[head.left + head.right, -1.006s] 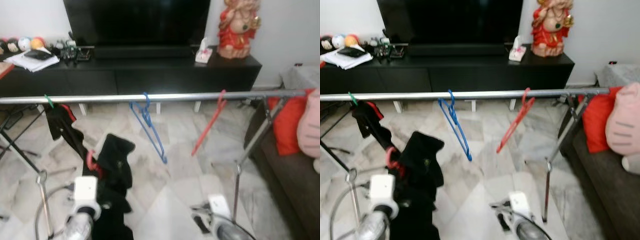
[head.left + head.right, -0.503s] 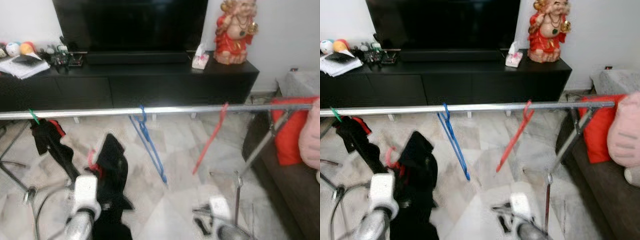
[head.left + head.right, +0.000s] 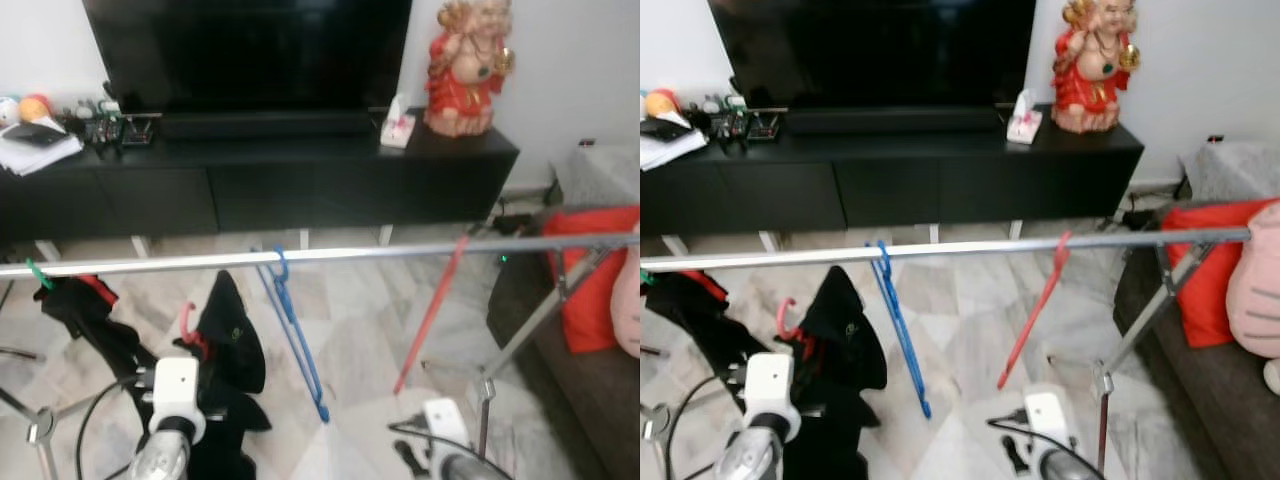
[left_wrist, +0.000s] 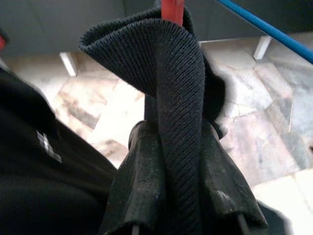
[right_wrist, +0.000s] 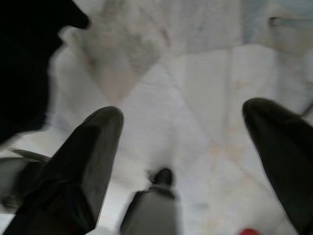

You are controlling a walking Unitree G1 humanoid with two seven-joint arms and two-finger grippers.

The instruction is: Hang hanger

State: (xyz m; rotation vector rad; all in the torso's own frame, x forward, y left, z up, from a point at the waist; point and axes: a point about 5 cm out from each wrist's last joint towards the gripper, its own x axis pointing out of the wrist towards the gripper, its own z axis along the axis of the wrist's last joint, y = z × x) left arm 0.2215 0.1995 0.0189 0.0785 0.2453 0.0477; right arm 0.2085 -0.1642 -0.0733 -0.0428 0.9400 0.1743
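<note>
A silver clothes rail [image 3: 400, 250] runs across in front of me. On it hang a blue hanger [image 3: 295, 330] and a red hanger [image 3: 430, 315]. My left gripper [image 4: 173, 132] is shut on a red-hooked hanger [image 3: 186, 322] draped with a black garment [image 3: 228, 340]. It holds this just below the rail, left of the blue hanger. The fabric covers the space between the fingers [image 4: 139, 181]. My right gripper [image 5: 186, 147] is open above the marble floor, low on the right, holding nothing.
A green hanger [image 3: 40, 272] with a dark garment [image 3: 85, 305] hangs at the rail's left end. Behind stand a black TV cabinet [image 3: 300, 170] and a red figurine [image 3: 465, 65]. A sofa with a red cushion [image 3: 595, 270] and the rail's leg [image 3: 530, 330] are on the right.
The whole picture has shifted, so the camera moved: the rail sits lower in view. The held hanger's hook is now closer under the rail. Both grippers keep their states.
</note>
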